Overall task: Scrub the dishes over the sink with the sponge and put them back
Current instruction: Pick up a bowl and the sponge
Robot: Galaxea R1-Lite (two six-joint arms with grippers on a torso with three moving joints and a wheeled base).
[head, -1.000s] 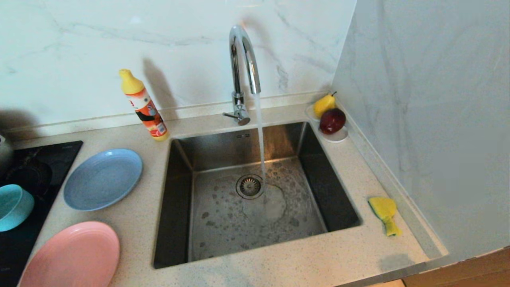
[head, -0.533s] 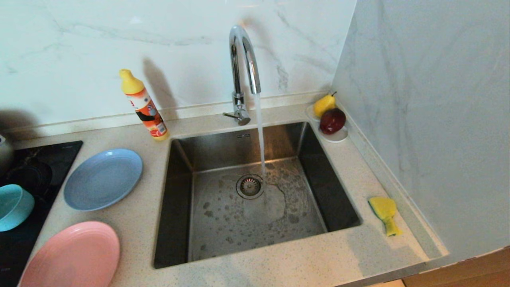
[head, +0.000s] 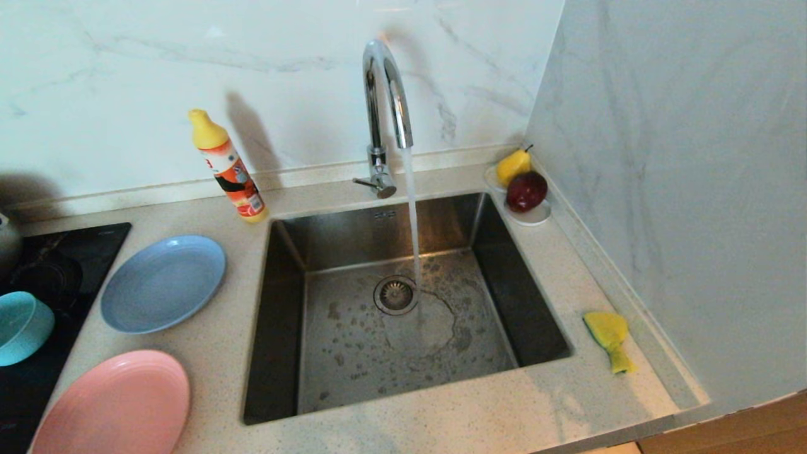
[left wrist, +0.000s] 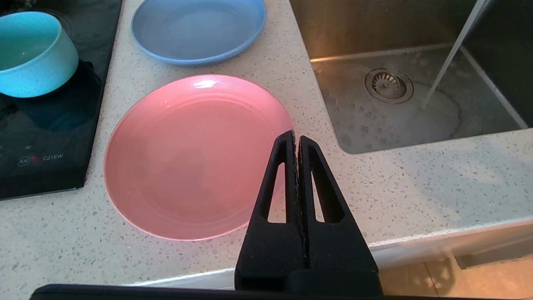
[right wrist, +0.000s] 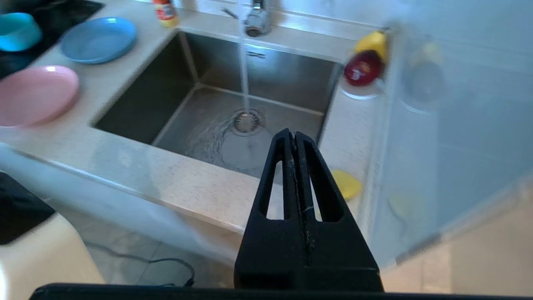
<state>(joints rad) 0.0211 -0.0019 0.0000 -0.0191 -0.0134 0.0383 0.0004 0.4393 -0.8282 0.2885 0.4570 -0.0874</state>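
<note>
A light-blue plate (head: 162, 283) and a pink plate (head: 113, 403) lie on the counter left of the sink (head: 287, 328); a teal bowl (head: 22, 326) sits on the black hob. Water runs from the chrome tap (head: 384, 94) onto the sink floor near the drain. The yellow sponge (head: 609, 337) lies on the counter to the sink's right, by the wall. Neither arm shows in the head view. My left gripper (left wrist: 295, 137) is shut and empty, by the near right rim of the pink plate (left wrist: 191, 154). My right gripper (right wrist: 294, 134) is shut and empty, out past the counter's front edge, short of the sponge (right wrist: 346, 184).
An orange dish-soap bottle (head: 228, 167) leans at the sink's back left corner. A white saucer (head: 533, 215) with a pear and a red apple sits in the back right corner. The marble side wall (head: 681, 189) runs close along the counter's right edge.
In the head view only the water pattern on the sink floor has shifted, and a faint shadow has spread across the counter's front right part. The dishes and sponge lie where they were.
</note>
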